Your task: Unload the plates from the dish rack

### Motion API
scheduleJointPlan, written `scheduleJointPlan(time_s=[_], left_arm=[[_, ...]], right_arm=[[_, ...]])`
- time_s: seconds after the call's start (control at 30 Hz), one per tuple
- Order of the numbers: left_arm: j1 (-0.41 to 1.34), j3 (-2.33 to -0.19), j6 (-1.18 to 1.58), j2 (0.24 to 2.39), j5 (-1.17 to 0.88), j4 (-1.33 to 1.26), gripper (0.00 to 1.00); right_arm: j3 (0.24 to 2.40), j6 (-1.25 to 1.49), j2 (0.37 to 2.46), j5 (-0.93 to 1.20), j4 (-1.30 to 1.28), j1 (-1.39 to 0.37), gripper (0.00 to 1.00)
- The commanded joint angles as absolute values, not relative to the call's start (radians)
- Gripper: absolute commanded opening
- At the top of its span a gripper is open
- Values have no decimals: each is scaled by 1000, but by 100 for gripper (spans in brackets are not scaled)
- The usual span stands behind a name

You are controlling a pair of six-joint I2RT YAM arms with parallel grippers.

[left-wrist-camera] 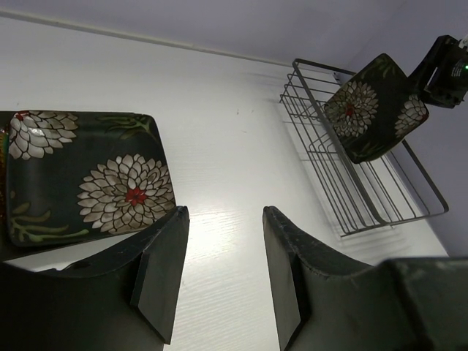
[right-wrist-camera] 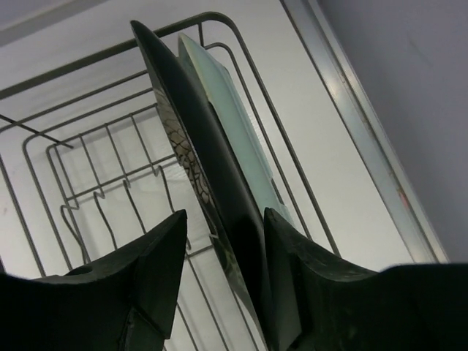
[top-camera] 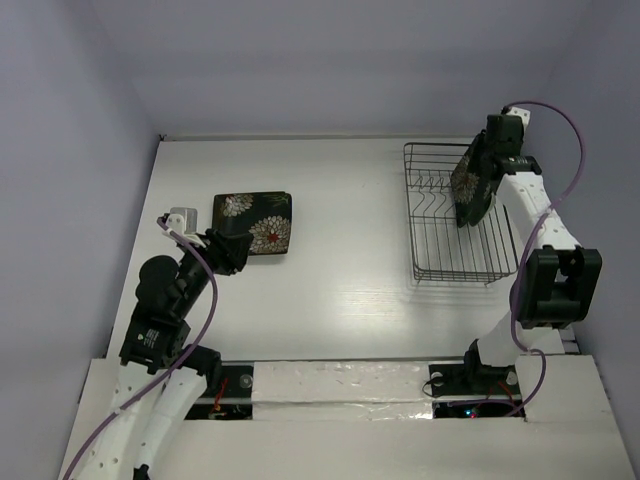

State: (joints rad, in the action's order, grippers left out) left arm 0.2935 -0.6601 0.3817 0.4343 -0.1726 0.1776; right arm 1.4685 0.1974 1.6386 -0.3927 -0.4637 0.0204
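Right gripper [right-wrist-camera: 223, 216] is set part-open astride flowered black plate [right-wrist-camera: 183, 110] inside dish rack [right-wrist-camera: 110, 53], unclamped, ready for lifting out

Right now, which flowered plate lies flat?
The left plate: it lies flat on the table, outside the rack. The other flowered plate stands on edge in the rack.
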Motion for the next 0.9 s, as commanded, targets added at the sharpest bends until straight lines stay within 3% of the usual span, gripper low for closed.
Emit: scheduleJointPlan(time_s=[0.0, 0.07, 0.1, 0.3, 0.87], left_arm=[[298, -647, 370, 422, -163, 149, 42], [298, -647, 370, 425, -160, 150, 42], [298, -647, 370, 428, -160, 150, 42], [298, -644, 374, 433, -160, 146, 42], [288, -643, 376, 443, -164, 141, 42]], right_arm=[[1517, 179, 1651, -339, -448, 28, 51], [1499, 186, 1654, -333, -431, 28, 41], [1497, 189, 1657, -334, -430, 28, 30], [1480, 172, 1603, -315, -394, 28, 1], [1492, 193, 1339, -172, -370, 9, 0]])
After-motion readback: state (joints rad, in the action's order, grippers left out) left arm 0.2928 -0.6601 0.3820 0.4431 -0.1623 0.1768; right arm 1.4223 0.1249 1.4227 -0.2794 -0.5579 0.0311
